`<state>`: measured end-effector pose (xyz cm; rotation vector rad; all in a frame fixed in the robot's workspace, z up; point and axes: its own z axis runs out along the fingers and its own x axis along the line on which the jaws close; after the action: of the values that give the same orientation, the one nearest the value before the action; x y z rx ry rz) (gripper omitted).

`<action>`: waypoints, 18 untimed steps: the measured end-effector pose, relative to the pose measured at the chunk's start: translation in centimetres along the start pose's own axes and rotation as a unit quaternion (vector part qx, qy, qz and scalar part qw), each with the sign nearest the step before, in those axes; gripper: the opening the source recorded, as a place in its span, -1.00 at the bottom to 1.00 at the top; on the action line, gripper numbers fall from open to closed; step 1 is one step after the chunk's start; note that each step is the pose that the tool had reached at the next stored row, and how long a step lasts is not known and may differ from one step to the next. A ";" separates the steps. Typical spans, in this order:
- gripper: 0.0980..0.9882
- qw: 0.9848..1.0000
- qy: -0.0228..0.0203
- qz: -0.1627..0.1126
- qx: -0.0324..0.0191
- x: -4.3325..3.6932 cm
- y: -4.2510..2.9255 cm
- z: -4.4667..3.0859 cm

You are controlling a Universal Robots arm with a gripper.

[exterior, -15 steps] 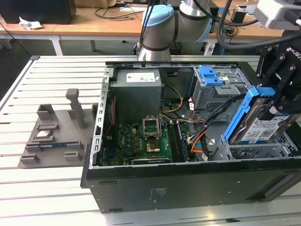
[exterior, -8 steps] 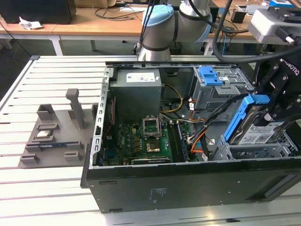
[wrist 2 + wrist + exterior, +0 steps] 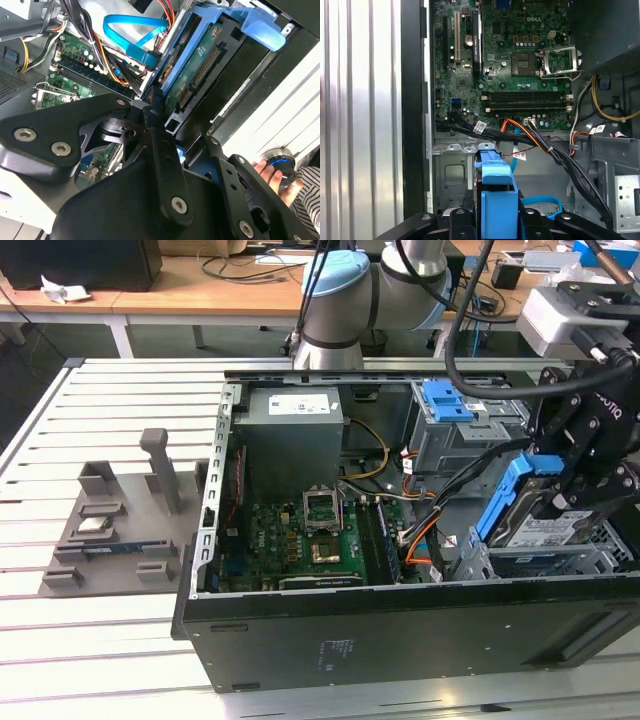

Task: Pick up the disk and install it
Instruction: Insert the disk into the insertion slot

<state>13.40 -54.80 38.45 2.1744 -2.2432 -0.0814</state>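
Lab workshop: opened computer case (image 3: pixel 400 640) on slatted aluminium table (image 3: pixel 100 640).

Arm reaching over the computer case (image 3: pixel 300 630)
The gripper (image 3: pixel 575 502) is hanging inside it, fingers seemingly clamping the disk (image 3: pixel 540 525).

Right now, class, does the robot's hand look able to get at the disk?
Probably yes: the hand appears closed on the disk, by its blue caddy, tilted above the grey drive cage; nothing lies between.

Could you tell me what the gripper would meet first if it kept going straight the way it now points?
Probably the grey metal drive bay at the case's near corner: the gripper points down, gripping the disk, tilted just above the bay. Depth is uncertain.
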 end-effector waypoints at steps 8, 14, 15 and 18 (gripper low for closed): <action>-0.23 1.000 0.000 0.000 0.000 0.00 0.00 0.06; -0.42 1.000 0.000 0.000 0.000 0.00 0.00 0.08; -0.56 1.000 0.000 0.000 0.000 0.00 0.00 0.08; -0.83 1.000 0.000 0.000 0.000 0.00 0.00 0.10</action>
<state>13.39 -54.81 38.35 2.1744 -2.2433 -0.0816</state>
